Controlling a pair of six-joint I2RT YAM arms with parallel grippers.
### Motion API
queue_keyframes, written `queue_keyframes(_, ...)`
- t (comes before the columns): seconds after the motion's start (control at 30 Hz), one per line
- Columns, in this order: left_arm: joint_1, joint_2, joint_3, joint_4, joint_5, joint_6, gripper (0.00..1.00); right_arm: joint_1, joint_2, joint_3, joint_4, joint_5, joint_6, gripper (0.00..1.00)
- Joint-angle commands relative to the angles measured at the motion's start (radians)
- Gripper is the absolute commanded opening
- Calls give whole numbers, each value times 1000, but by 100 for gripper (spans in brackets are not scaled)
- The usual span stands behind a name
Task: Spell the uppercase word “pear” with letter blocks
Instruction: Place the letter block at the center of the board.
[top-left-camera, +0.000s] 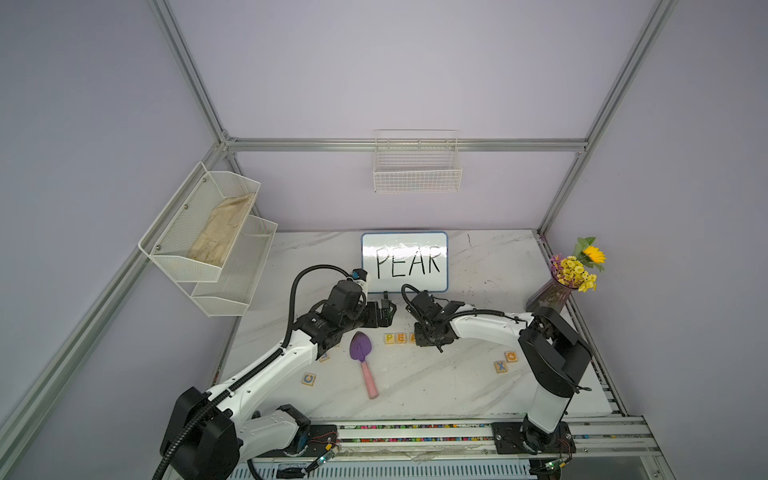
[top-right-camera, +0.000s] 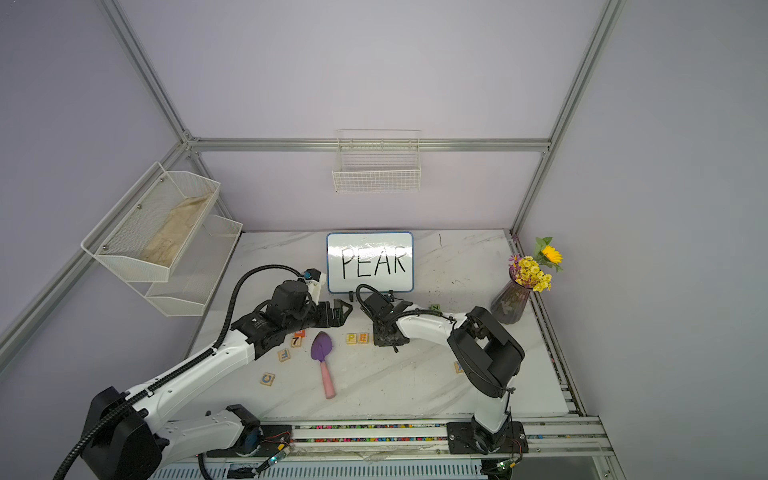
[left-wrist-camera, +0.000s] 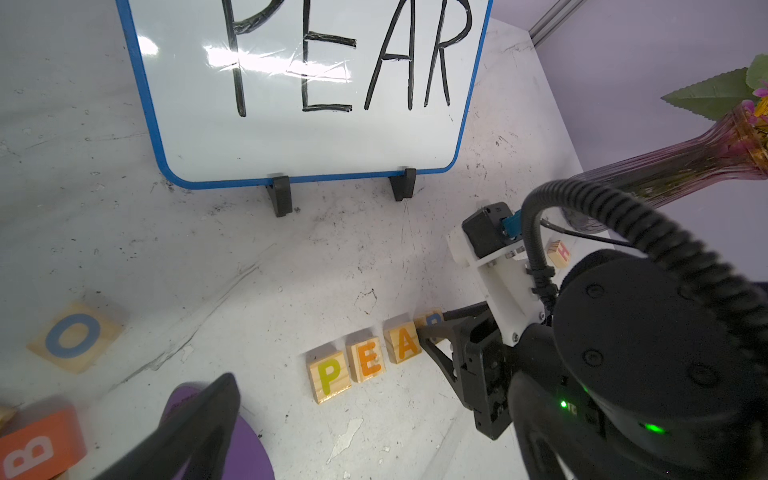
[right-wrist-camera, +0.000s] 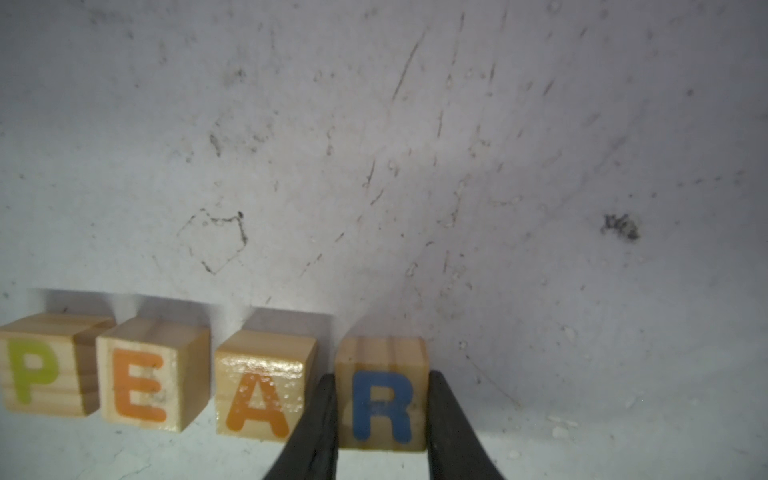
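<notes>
Two-tier white mesh shelf (top-left-camera: 178, 224), wall-mounted: a crumpled beige cloth (top-left-camera: 222, 232) was held in the upper tier. A white wire basket (top-left-camera: 417, 178) was hung on the rear wall. A ribbed, purple-tinted, narrow-necked vase (top-left-camera: 550, 295) was stocked with yellow and purple flowers (top-left-camera: 575, 268).

Marble-patterned table (top-left-camera: 457, 382), scuffed and scratched. Four pale wooden cubes with visible grain were ranged in a row before the whiteboard (top-left-camera: 405, 262) lettered PEAR:
- P block (right-wrist-camera: 39, 374), yellow
- E block (right-wrist-camera: 145, 382), orange
- A block (right-wrist-camera: 259, 395), orange, glossy on top
- R block (right-wrist-camera: 382, 399), blue, last in line, just beside the A block

The R block was pinched on two opposite sides by the black tapered fingers (right-wrist-camera: 320, 415) of the right gripper (right-wrist-camera: 382, 376). The left gripper (top-left-camera: 384, 311) was held near a purple-bladed, pink-handled trowel (top-left-camera: 360, 347); its jaws were spread
</notes>
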Motion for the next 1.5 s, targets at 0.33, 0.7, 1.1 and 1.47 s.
queue_keyframes(0.33, 6, -18, -31, 24, 1, 8, 100, 5, 20, 14, -37, 14, 22, 34)
queue_keyframes(0.7, 5, -17, -29, 26, 7, 12, 100, 3, 13, 15, -47, 11, 25, 36)
queue_keyframes(1.1, 5, -14, -29, 28, 10, 16, 100, 6, 8, 3, -48, 6, 37, 35)
queue_keyframes(1.47, 5, -18, -36, 26, 7, 14, 100, 14, 1, -2, -58, 9, 41, 34)
